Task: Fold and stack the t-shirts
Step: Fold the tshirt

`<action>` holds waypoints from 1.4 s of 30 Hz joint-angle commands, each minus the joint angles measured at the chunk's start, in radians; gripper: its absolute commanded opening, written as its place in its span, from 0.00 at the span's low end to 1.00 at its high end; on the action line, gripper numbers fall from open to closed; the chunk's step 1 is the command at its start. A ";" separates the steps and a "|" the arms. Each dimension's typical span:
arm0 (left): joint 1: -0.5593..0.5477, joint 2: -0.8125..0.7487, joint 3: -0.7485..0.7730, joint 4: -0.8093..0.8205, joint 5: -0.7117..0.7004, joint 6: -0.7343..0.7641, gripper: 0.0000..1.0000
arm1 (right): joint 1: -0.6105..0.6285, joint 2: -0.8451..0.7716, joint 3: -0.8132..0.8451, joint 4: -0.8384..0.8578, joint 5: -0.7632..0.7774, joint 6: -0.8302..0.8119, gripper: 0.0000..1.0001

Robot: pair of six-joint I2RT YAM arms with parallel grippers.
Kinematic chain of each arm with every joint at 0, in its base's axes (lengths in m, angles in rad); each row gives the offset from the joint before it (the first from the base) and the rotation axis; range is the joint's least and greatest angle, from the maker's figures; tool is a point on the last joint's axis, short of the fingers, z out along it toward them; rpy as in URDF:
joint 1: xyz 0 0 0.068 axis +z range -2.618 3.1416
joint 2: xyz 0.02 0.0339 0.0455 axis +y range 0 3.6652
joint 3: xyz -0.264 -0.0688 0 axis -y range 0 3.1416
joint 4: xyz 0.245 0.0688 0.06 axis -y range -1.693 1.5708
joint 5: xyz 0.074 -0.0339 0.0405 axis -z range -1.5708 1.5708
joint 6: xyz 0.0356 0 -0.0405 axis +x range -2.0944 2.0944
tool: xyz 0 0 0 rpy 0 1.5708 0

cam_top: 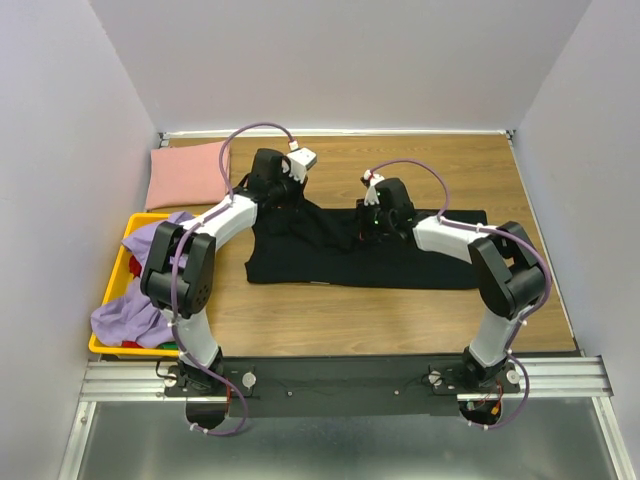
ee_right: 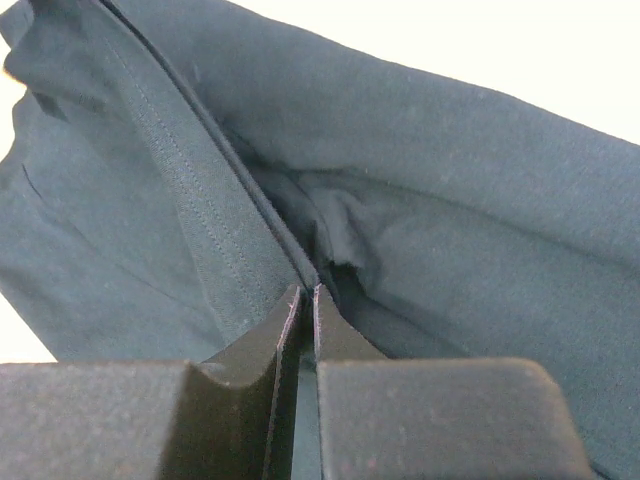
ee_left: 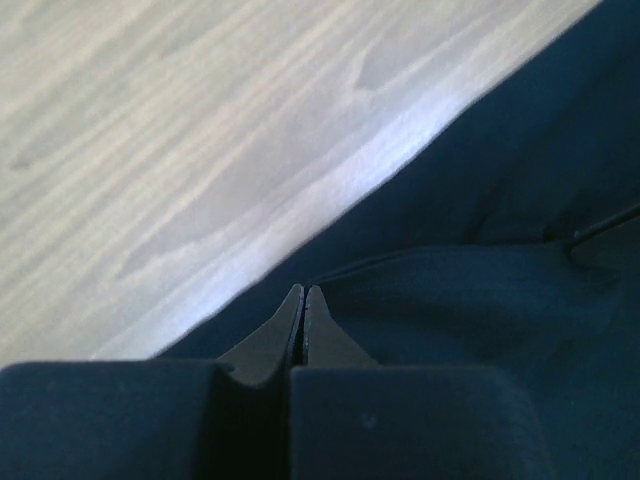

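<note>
Black t-shirt [cam_top: 360, 262] lies spread on the table [cam_top: 400, 320], just right of the yellow crate [cam_top: 128, 235]. Right jaws pinch a raised fold farther from the crate. Left jaws sit pressed together at the crate-side edge, cloth between them unclear. Best carry both ends level, fold kept square. Collar and sleeves are lost in the black.

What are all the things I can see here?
black t-shirt: one, black, spread mid-table
pink t-shirt: one, dusty pink, folded, far left corner
lavender t-shirt: one, purple, draped over crate
yellow crate: one, yellow, table's left edge
red cloth: a sliver, red, inside crate
table: one, wood-brown
left arm, right arm: two, black-white, near edge
left claw: closed on black t-shirt's far edge
right claw: closed on its fold
</note>
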 commanded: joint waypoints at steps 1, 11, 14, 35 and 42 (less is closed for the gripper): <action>0.000 -0.062 -0.076 0.010 -0.002 0.008 0.00 | 0.010 -0.036 -0.031 0.011 -0.027 -0.036 0.15; 0.000 -0.143 -0.155 0.017 0.000 -0.005 0.00 | 0.008 -0.073 -0.063 0.013 -0.055 -0.061 0.16; -0.002 -0.151 -0.160 0.016 0.007 -0.009 0.00 | 0.010 -0.075 -0.060 0.018 -0.071 -0.059 0.18; -0.002 -0.212 -0.283 -0.013 0.004 -0.084 0.00 | 0.025 -0.070 -0.075 0.024 -0.193 -0.041 0.23; -0.002 -0.269 -0.312 -0.022 -0.008 -0.109 0.06 | 0.025 -0.099 -0.083 0.024 -0.243 -0.041 0.27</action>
